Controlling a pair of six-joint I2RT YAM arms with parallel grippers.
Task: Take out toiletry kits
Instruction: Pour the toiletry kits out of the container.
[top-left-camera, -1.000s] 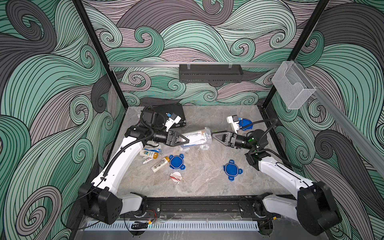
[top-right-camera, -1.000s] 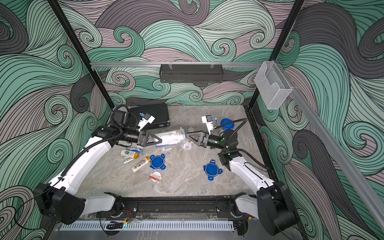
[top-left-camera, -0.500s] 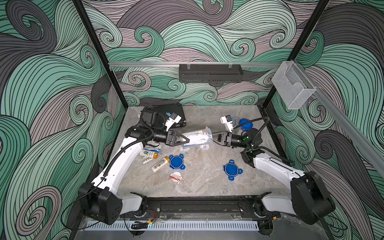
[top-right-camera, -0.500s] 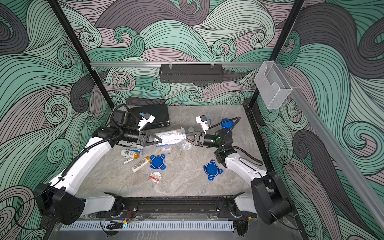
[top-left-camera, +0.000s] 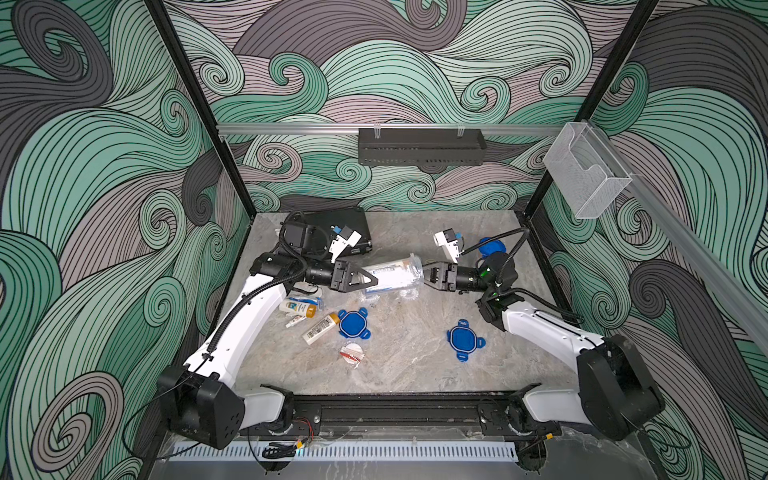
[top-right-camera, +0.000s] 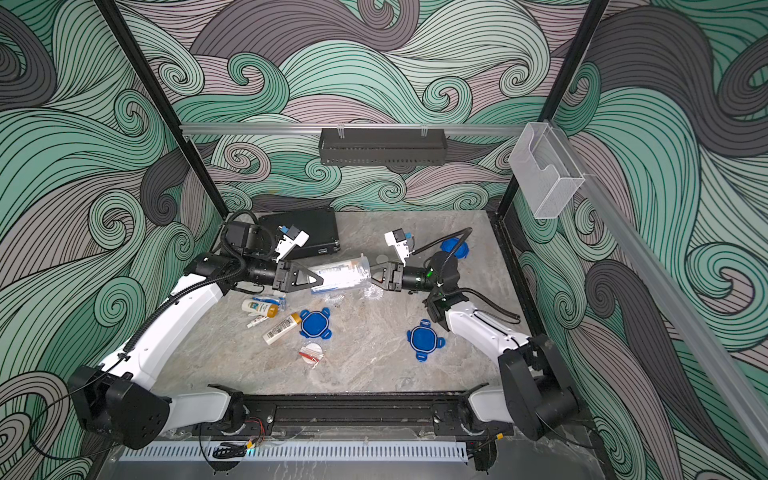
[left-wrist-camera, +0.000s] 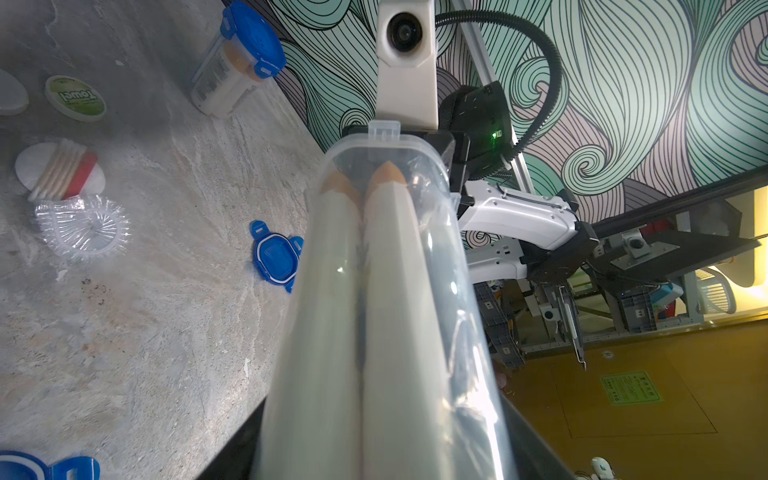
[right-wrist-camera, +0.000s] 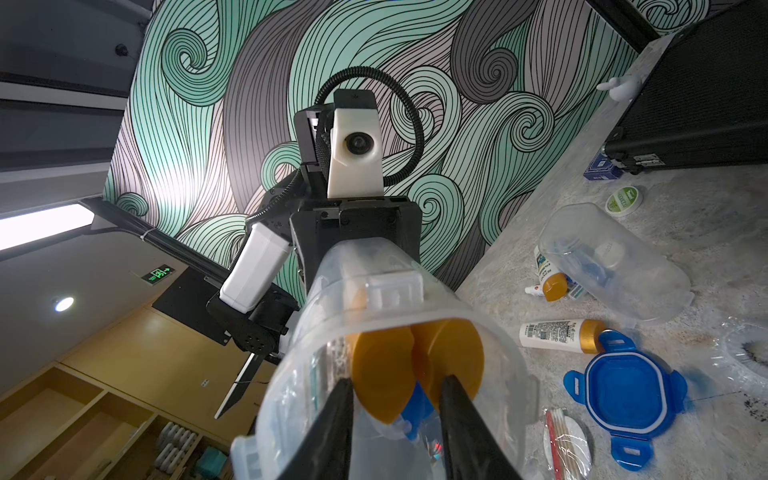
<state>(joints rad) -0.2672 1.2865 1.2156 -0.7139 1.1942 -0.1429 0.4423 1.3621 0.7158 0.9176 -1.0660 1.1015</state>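
My left gripper is shut on a clear plastic container and holds it level above the table, its open mouth toward the right arm. Inside lies a toiletry kit: two white bottles with orange-gold caps and something blue behind them. My right gripper has its fingers inside the mouth, apart, just in front of the caps. Whether they touch a cap is unclear. Both top views show the two grippers meeting at the container.
Loose kit pieces lie under the left arm: two white bottles, a round white packet, an empty clear container. Two blue lids lie in front. A lidded container stands back right, a black case back left.
My right gripper has moved left to the container's mouth, pushed its fingers inside and narrowed its jaws. The left arm and the container have stayed still.
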